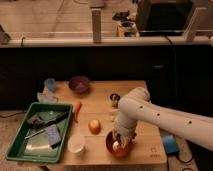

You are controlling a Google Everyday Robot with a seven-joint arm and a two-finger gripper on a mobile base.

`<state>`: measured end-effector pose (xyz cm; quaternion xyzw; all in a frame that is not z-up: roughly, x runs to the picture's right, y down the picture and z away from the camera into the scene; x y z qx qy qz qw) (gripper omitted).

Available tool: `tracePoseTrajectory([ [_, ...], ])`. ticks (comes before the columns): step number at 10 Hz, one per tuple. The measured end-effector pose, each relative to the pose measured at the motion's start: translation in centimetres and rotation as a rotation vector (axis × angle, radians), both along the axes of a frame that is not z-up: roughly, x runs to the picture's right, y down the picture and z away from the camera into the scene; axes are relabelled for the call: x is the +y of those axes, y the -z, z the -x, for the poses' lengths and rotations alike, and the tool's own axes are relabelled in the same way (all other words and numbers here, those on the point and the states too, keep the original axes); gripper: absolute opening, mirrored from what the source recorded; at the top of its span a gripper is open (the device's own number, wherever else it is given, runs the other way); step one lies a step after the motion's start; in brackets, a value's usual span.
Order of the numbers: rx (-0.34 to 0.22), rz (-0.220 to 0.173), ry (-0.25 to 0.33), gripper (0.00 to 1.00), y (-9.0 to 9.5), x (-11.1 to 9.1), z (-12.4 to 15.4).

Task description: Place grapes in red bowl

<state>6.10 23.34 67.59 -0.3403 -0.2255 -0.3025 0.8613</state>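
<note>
The red bowl (112, 148) sits near the front edge of the wooden table (100, 105), right of the middle. My white arm reaches in from the right and bends down over it. The gripper (119, 142) hangs right above the bowl's inside and covers most of it. A pale spot shows inside the bowl under the gripper. The grapes are not visible anywhere; they are hidden or out of view.
A purple bowl (79, 83) and a blue cup (50, 84) stand at the back left. A small metallic cup (115, 98) is behind the arm. An orange round fruit (94, 125), a carrot (77, 111), a white cup (76, 144) and a green tray (20, 145) lie to the left.
</note>
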Motion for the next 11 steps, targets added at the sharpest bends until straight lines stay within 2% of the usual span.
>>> tracePoseTrajectory([
  [5, -0.023, 0.028, 0.005, 0.74, -0.2, 1.3, 0.8],
  [6, -0.029, 0.032, 0.006, 0.8, -0.2, 1.5, 1.0],
  [11, -0.015, 0.037, 0.028, 0.8, -0.1, 2.0, 1.3],
])
